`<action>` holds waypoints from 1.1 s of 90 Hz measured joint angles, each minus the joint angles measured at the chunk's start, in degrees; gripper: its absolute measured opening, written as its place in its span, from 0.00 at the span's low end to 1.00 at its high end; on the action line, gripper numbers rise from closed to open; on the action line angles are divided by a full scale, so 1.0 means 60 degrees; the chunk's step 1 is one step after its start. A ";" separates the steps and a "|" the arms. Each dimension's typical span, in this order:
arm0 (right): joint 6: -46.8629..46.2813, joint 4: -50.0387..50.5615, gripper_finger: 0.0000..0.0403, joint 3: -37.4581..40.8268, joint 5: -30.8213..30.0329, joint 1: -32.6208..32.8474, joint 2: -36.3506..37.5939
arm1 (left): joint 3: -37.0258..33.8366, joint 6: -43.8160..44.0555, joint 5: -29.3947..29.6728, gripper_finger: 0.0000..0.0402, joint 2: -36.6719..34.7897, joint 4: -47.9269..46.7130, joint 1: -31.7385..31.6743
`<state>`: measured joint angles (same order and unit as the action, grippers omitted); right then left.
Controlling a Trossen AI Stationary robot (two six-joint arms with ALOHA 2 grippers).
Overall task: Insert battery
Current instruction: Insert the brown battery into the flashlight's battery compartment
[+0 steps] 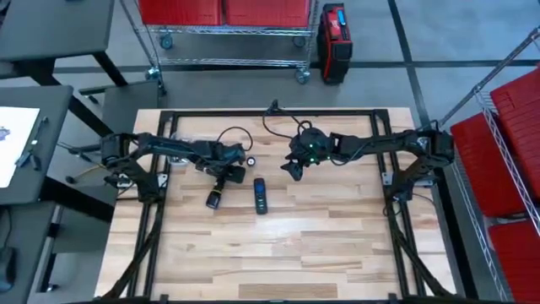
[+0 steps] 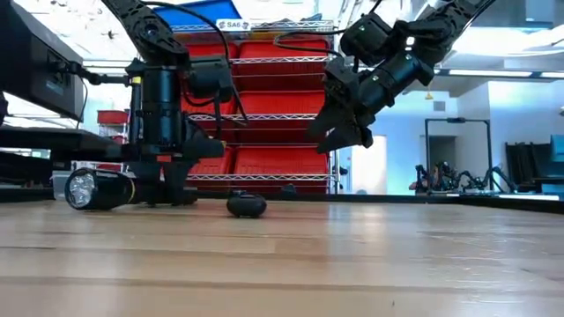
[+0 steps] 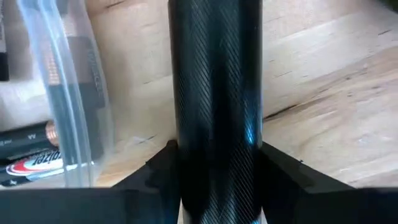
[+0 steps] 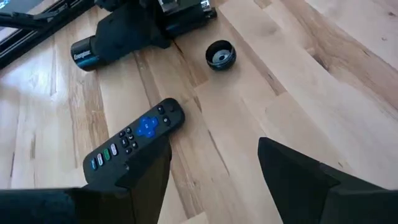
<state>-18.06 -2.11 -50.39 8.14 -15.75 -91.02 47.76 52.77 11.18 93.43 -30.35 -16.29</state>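
The flashlight (image 1: pixel 215 196) lies on the counter (image 1: pixel 337 245), clenched in the left pincer (image 1: pixel 223 175); it should be steadied while the released right pincer (image 1: pixel 294 169) hovers above.

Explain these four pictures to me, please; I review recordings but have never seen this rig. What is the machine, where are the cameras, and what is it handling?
Two dark robot arms work at a wooden table. One camera looks straight down from above, one sits at table-top height, and one rides on each wrist.

The left gripper is down at the table, closed around a black flashlight, whose ribbed body fills the left wrist view. Next to it in that view is a clear pack of batteries.

The right gripper hangs open in the air, holding nothing.

Also on the table are a black TV remote and a small round cap, probably the flashlight's end cap.
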 joint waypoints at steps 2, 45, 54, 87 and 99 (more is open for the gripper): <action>0.0052 0.0007 0.57 0.0000 0.0010 -0.0001 0.0015 | 0.0034 -0.0141 0.0007 0.34 -0.0063 0.0004 0.0002; 0.1249 -0.1093 0.55 -0.0004 0.0018 -0.0843 0.1916 | 0.2472 -0.4119 0.0167 0.34 -0.2076 0.0740 0.0065; 0.1249 -0.2044 0.55 -0.0004 0.0156 -0.1035 0.2361 | 0.3216 -0.5338 0.0025 0.34 -0.2213 0.0783 0.0095; 0.1520 -0.1155 0.55 -0.0463 0.0921 -0.0639 0.2799 | 0.4209 -0.7832 -0.3065 0.34 -0.2113 -0.0910 0.0106; 0.1593 -0.0901 0.55 -0.0466 0.0911 -0.0444 0.2706 | 0.4209 -0.8148 -0.3057 0.34 -0.2117 -0.1052 0.0098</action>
<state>-8.50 -7.51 -53.19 13.61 -18.41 -74.79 73.01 3.88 -7.16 80.73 -36.66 -15.70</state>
